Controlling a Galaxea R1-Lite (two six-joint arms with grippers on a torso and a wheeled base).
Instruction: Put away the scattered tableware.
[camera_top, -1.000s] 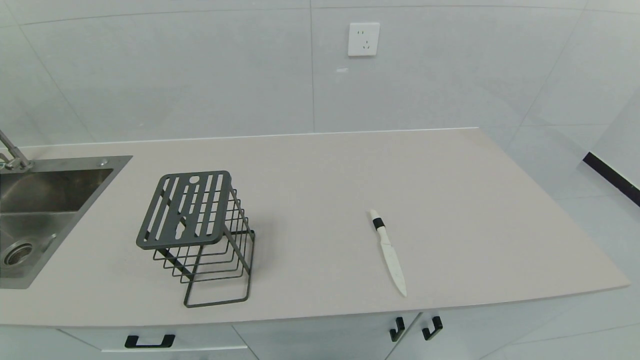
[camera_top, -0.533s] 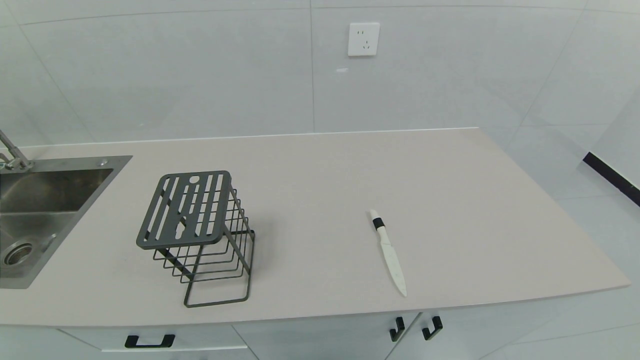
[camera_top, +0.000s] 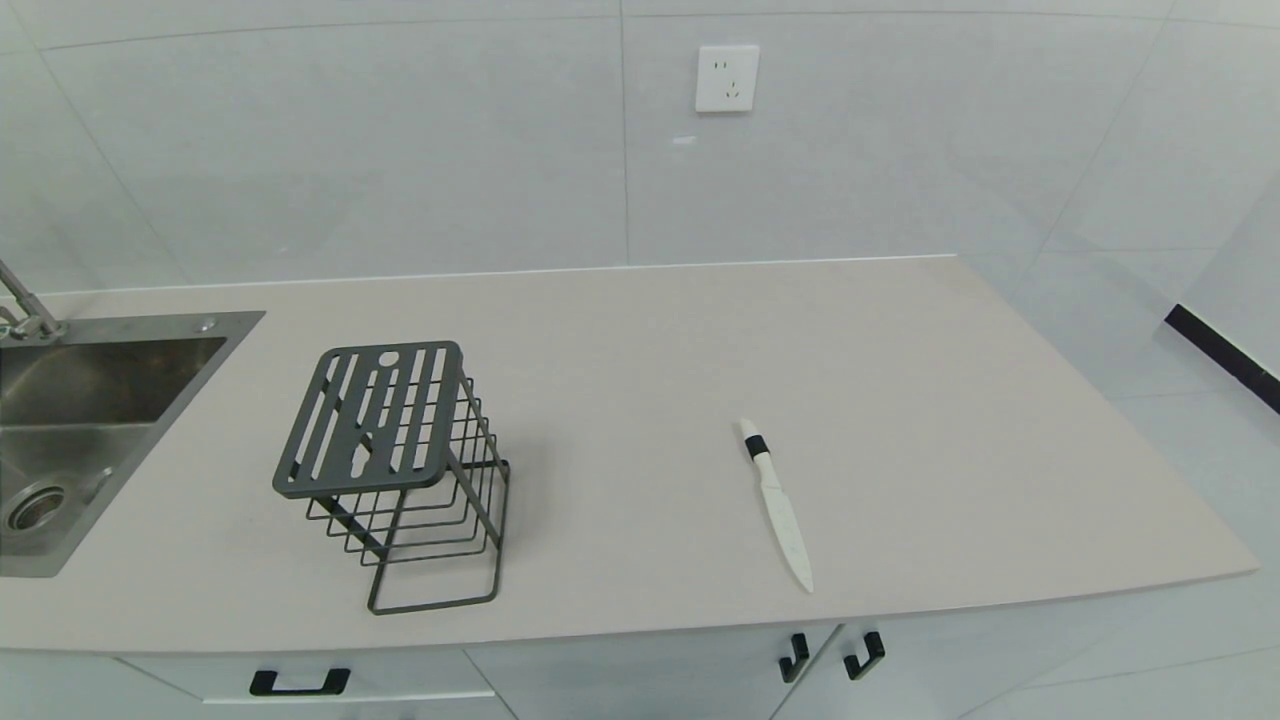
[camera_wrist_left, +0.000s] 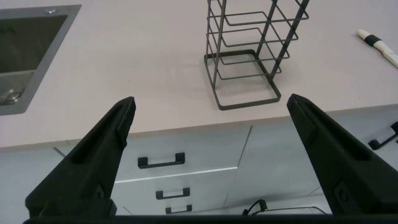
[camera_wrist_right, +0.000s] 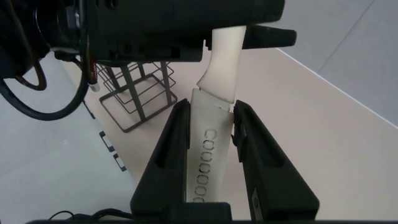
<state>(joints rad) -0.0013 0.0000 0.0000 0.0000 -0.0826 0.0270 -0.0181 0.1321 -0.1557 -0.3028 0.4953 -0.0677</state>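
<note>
A white knife (camera_top: 775, 500) with a black band on its handle lies flat on the pale counter (camera_top: 650, 350), right of centre near the front edge. A dark wire rack (camera_top: 385, 460) with a slotted top stands left of it. My left gripper (camera_wrist_left: 211, 102) hangs open in front of the counter edge, below the rack (camera_wrist_left: 249, 56), with the knife's handle (camera_wrist_left: 379, 46) off to one side. My right gripper (camera_wrist_right: 211, 109) is open around the blade of a second white knife (camera_wrist_right: 208, 162) with a row of oval holes; its cream handle points away toward the rack (camera_wrist_right: 134, 90).
A steel sink (camera_top: 120, 325) with a tap is set into the counter's left end. Below the counter front are white drawers and doors with black handles (camera_top: 300, 683). The tiled wall behind carries an outlet (camera_top: 727, 77). The counter ends at the right.
</note>
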